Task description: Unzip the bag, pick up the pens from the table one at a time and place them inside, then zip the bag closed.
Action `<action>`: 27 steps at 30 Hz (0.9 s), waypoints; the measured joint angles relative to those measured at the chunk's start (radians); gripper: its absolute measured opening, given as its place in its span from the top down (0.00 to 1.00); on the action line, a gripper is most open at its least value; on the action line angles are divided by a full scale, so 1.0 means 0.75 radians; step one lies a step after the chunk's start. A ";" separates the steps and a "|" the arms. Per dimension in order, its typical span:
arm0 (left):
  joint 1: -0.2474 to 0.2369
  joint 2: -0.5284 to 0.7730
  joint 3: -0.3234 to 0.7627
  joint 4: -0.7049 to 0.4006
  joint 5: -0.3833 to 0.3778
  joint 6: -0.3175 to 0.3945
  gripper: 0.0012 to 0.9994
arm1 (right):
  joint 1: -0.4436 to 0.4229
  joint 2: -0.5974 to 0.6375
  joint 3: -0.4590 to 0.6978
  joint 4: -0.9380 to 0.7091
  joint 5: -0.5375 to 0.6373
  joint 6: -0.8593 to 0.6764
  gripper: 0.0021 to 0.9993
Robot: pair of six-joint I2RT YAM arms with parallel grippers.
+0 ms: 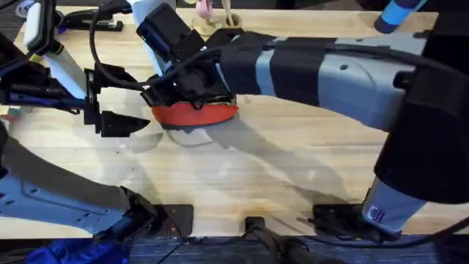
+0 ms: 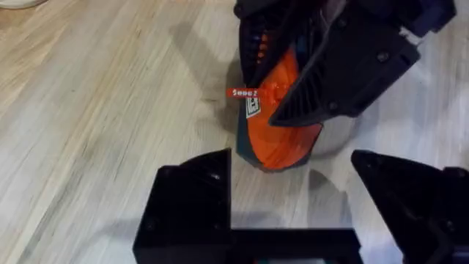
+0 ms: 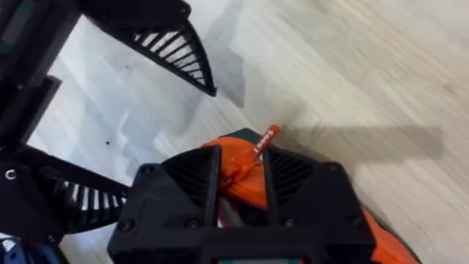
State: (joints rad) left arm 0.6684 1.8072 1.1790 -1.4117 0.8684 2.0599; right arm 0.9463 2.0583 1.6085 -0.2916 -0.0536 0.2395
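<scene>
The right tool is closing on a fold of orange fabric at the top of the bag, its black fingers still apart on either side of the cloth. By the look of it, the fingers sit where the zip runs, so this is probably meant to work the zip or to steady the pouch's upper edge; the pull itself I cannot make out. The right arm reaches across the middle of the surface to get there, since the bag lies toward the left-centre.

Just beside the bag, the left tool hangs with its fingers spread wide, holding nothing and aimed at the pouch's near end. That stance suits bracing or catching the bag while the other tool tugs.

A small red tag sticks out from the bag's seam with pale lettering on it, too small to read. Below it the left wrist view shows a white label with dark print, also illegible.

At the far edge stands a cup of pale sticks. No pens can be made out on the surface.
</scene>
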 joint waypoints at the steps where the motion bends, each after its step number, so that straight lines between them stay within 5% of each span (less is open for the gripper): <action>1: 0.000 0.000 0.000 0.000 0.000 0.000 0.01 | 0.000 0.000 0.000 0.000 -0.011 0.000 0.67; 7: 0.000 0.000 0.000 0.000 0.000 0.000 0.01 | 0.000 0.000 0.000 0.002 -0.053 0.001 0.95; 27: 0.000 0.000 0.000 0.000 0.000 0.000 0.01 | -0.014 -0.033 0.000 -0.001 -0.065 0.000 0.97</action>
State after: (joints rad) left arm 0.6685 1.8072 1.1790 -1.4117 0.8684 2.0600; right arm 0.9360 2.0336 1.6085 -0.2926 -0.1020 0.2398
